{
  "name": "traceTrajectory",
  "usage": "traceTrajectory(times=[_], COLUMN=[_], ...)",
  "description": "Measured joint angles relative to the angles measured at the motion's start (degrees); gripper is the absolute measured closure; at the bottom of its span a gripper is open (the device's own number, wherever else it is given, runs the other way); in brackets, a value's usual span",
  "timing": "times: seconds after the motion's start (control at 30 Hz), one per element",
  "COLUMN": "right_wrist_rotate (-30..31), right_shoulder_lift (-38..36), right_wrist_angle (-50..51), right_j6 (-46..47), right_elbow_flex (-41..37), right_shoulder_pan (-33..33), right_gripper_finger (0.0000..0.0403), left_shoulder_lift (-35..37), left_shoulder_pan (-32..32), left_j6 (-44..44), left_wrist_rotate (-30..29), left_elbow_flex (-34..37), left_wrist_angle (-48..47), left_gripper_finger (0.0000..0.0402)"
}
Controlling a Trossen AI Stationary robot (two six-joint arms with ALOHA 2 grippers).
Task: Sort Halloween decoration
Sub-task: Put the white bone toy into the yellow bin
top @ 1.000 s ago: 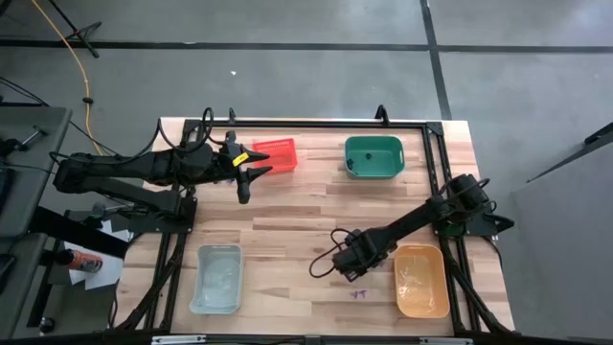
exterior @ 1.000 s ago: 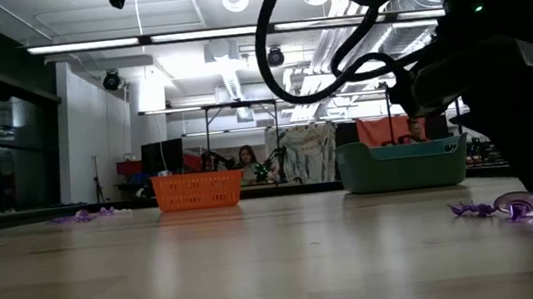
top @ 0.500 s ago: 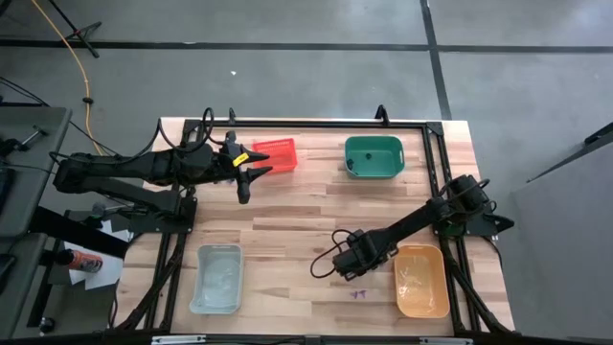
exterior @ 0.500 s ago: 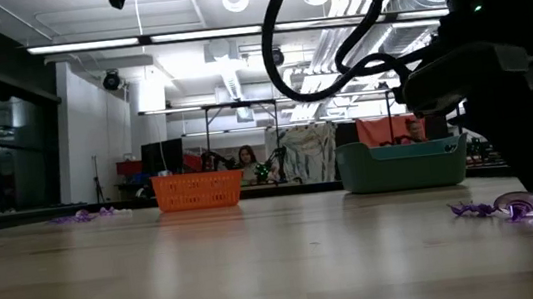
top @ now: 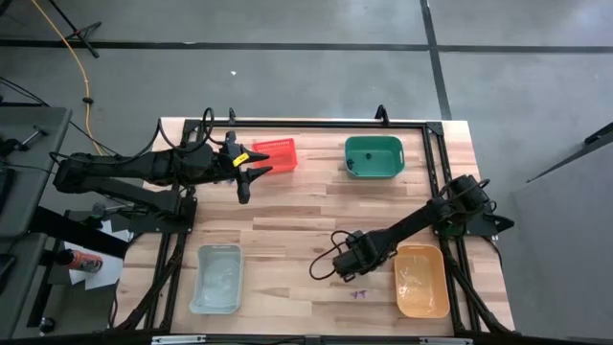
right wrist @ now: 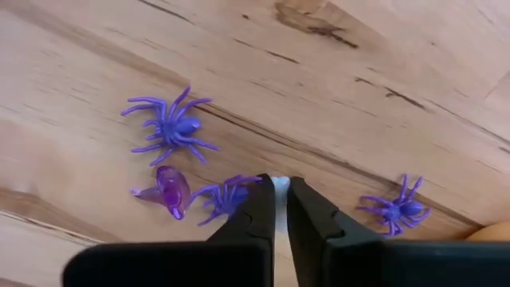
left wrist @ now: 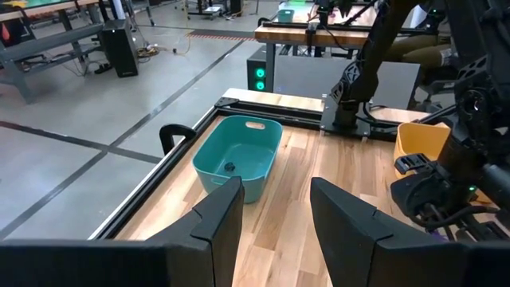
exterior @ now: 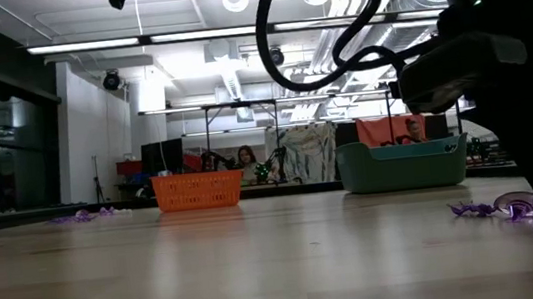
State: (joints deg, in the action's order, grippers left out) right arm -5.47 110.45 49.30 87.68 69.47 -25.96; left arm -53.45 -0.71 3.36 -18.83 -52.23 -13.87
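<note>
Several tiny purple spider trinkets (right wrist: 170, 127) lie on the wooden table by the near right, one of them (right wrist: 221, 196) right beside my right gripper (right wrist: 280, 191), which points down at the table, shut. The high view shows them as a small purple cluster (top: 359, 294) next to my right gripper (top: 351, 276). A small dark trinket (left wrist: 229, 167) lies inside the green bin (left wrist: 209, 163). My left gripper (left wrist: 275, 199) hangs open and bare above the far left of the table, by the red basket (top: 276, 155). My right gripper stands with its fingertips (right wrist: 263, 199) down at the table top, coming from above. One finger's outer side is at the legs of a purple spider (right wrist: 239, 185); I cannot tell whether it touches them. No spider shows between the fingers.
An orange bin (top: 421, 280) stands just right of my right gripper and a clear bin (top: 216, 279) at the near left. More purple trinkets (exterior: 83, 216) lie at the far edge in the low view. Bare wood lies in the table's middle.
My right arm's wrist has shifted a little above the purple trinkets; in the low view its body stands about as high as before. The trinkets lie where they were. My left arm has kept still.
</note>
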Motion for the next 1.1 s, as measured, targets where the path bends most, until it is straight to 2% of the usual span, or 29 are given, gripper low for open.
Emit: traceTrajectory(times=[0.13,0.3,0.53,0.77,0.93,1.03,1.1], right_wrist_rotate=[0.48,0.98,6.73,9.14,15.12,21.62,26.29], right_shoulder_lift=[0.02,-0.21,-2.67,-5.48,-10.12,-14.30,-17.52], right_wrist_angle=[-0.04,0.13,1.60,2.78,2.49,1.55,-0.20], right_j6=[-0.16,-0.29,-0.87,-2.76,-4.17,-5.80,-10.02], right_elbow_flex=[-0.02,-0.08,-0.37,-0.31,-0.28,-0.28,-0.22], right_shoulder_pan=[0.00,-0.03,0.20,0.76,1.80,3.20,4.60], right_gripper_finger=[0.0388,0.0398,0.0402,0.0401,0.0401,0.0402,0.0402], left_shoulder_lift=[0.00,0.00,0.00,0.00,0.00,0.00,0.01], left_shoulder_pan=[0.00,0.00,0.00,0.00,0.00,0.00,0.00], left_j6=[-0.09,-0.05,-0.16,-0.59,-0.59,-0.59,-0.42], left_wrist_rotate=[-0.01,0.00,-0.01,-0.02,-0.02,-0.02,-0.02], left_elbow_flex=[0.00,0.00,0.00,0.00,0.01,0.00,0.00], left_wrist_angle=[-0.01,-0.03,-0.04,-0.04,-0.04,-0.04,-0.04], left_gripper_finger=[0.0265,0.0265,0.0265,0.0265,0.0265,0.0265,0.0265])
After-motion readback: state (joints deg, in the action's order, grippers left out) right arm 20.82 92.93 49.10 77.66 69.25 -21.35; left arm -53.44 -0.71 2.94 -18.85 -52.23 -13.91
